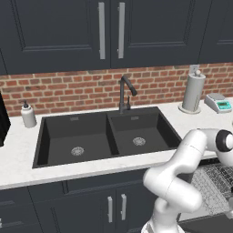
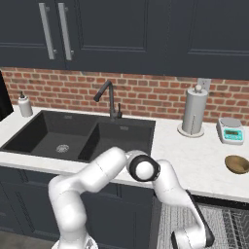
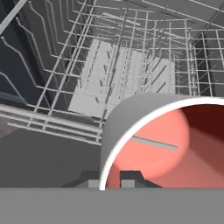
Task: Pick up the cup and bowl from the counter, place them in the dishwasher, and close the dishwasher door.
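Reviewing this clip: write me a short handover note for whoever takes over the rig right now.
Gripper: down inside the dishwasher, fingers pinched on the rim of the cup, grey outside and red inside, over the wire rack.
Bowl: on the counter, right of the paper towel holder and below the scale.
Dishwasher door: open, rack exposed.
Done: cup carried to the rack.
Left: release the cup, fetch the bowl, load it, close the door.
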Robot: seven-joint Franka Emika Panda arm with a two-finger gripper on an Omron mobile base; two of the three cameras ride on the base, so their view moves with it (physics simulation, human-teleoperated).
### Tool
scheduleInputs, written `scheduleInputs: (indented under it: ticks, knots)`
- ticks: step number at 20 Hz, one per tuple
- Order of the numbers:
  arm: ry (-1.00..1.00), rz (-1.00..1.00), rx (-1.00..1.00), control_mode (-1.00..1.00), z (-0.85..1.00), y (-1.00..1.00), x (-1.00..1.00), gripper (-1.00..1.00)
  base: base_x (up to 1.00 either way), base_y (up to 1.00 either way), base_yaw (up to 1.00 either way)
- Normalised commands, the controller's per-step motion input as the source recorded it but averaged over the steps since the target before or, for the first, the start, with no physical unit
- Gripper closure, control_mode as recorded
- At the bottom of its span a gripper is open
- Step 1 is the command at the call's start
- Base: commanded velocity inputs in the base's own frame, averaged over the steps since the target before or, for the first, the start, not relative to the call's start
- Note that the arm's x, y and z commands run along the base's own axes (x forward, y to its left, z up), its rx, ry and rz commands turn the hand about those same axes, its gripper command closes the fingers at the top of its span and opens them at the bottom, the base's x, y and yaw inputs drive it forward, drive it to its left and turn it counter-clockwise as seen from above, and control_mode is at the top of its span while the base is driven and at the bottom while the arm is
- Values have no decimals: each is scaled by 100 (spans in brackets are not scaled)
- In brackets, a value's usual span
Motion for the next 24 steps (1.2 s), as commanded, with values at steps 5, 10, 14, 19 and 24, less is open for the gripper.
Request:
scheduleInputs:
  ticks: [5,10,14,19,24]
  knots:
    - [1,5,5,-100,1,-6,-31,100,0,0,0]
    - [-5,1,2,-100,86,-2,-10,100,0,0,0]
    - [-9,0,0,-100,89,0,13,100,0,0,0]
    - [-2,0,0,-100,4,2,29,100,0,0,0]
    - [-6,2,2,-100,-46,-3,27,100,0,0,0]
